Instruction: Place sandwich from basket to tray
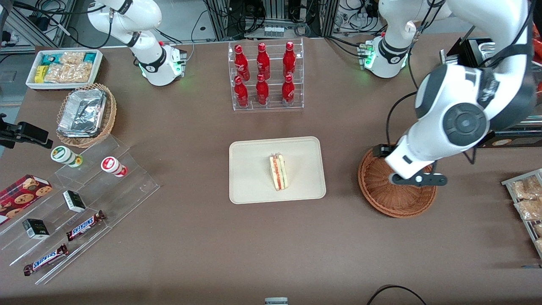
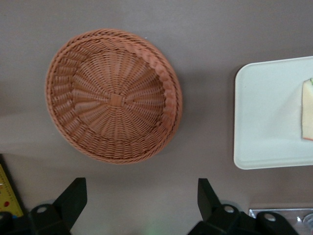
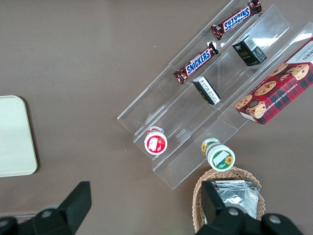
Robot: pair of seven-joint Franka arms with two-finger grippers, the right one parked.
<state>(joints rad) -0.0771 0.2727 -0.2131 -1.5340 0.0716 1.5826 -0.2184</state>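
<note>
Sandwich (image 1: 278,172) on tray (image 1: 250,186), basket (image 2: 113,95) empty. My claw (image 2: 142,203) wide, holding nothing, above basket. Risk: low retreat snags basket rim.

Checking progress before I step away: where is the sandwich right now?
In the front view the sandwich lies on the tray, near its middle. The open hand hovers above the empty basket, toward the working arm's end of the table.

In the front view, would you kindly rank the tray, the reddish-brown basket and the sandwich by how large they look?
1. Tray: largest.
2. Basket: smaller, partly covered by the arm; the open gripper is above it.
3. Sandwich: smallest, lying on the tray.
</note>
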